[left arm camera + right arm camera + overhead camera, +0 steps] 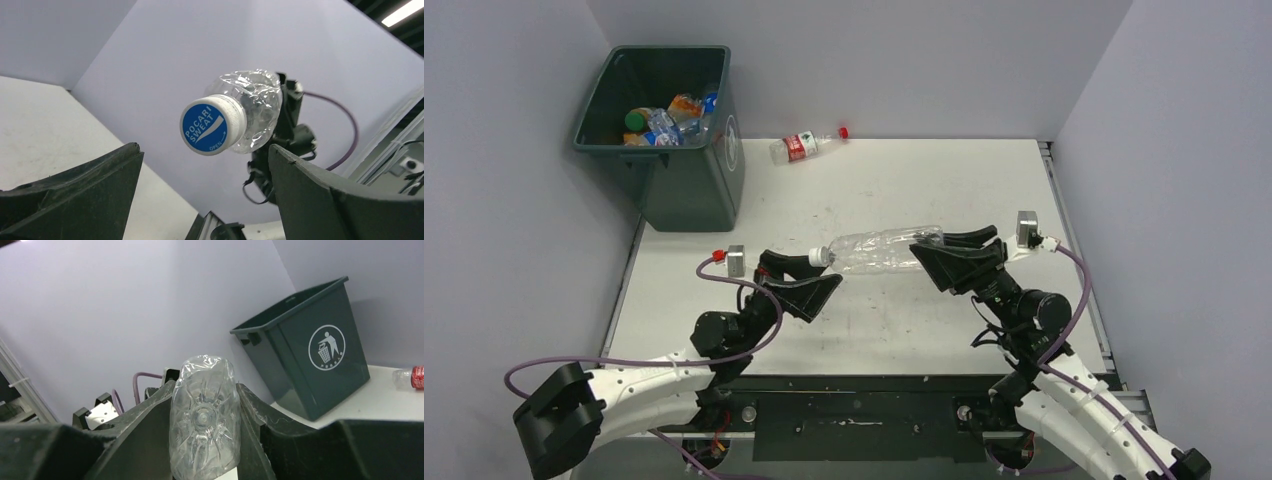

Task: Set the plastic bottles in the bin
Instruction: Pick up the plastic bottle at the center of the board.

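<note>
The bin (694, 185) sits far left, bottles (664, 125) inside. The left gripper (816, 272) is spread wide, jaws either side of the cap (212, 125), not touching. The clear bottle (879, 250) hangs level mid-scene, the right gripper (924, 252) pinching its base. Best keep that squeeze firm and clear the rim before releasing.

- I see my right gripper (929, 252) clamped on the base end of a crushed clear bottle (879, 250), holding it level above the table (874, 330).
- Its white cap points at my left gripper (817, 275), whose jaws stand apart, gripping nothing.
- The bin (694, 170) stands at the far left corner, with several bottles (664, 122) inside.
- A red-label bottle (806, 146) lies on its side by the far edge, just right of the bin.
</note>
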{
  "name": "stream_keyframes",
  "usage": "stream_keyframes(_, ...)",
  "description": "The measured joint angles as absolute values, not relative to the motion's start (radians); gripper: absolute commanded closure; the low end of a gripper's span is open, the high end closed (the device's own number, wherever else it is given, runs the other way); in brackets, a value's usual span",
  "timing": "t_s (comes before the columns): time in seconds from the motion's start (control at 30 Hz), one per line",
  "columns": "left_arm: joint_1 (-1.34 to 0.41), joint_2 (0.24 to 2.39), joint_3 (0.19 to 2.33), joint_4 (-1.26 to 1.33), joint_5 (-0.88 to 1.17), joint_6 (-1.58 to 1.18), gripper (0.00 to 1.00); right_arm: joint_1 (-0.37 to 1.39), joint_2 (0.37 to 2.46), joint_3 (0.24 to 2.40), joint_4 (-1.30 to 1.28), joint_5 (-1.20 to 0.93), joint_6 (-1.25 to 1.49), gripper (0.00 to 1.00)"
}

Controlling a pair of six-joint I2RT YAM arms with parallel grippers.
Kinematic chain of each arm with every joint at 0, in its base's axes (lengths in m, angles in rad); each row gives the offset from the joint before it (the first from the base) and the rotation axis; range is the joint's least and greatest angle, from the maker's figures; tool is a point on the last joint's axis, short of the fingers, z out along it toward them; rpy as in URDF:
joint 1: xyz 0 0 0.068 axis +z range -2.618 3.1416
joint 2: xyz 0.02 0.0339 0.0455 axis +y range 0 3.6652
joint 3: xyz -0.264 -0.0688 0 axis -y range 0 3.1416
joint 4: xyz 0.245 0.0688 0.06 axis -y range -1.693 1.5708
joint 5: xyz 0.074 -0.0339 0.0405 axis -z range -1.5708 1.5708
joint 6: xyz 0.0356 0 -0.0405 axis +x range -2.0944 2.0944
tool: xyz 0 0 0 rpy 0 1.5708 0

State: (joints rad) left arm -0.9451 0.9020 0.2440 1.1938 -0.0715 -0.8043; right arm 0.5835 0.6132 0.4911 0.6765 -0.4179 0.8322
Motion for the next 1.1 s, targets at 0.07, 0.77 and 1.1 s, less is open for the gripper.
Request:
stream_keyframes(0.07, -0.945, 0.941, 0.241, 1.287, -0.086, -0.839, 0.03, 0.583, 0.624, 0.443, 0.788, -0.391, 0.87, 0.95)
stream_keyframes(0.77, -0.945, 1.049, 0.37, 1.48, -0.15, -0.925, 0.46, 0.591, 0.692, 0.289, 1.213, -0.287, 1.042, 0.95)
stream_keyframes(1.1, -0.945, 1.099, 0.424, 1.493, -0.091, -0.94, 0.53, 0.591, 0.689, 0.286, 1.219, -0.277, 1.05, 0.95)
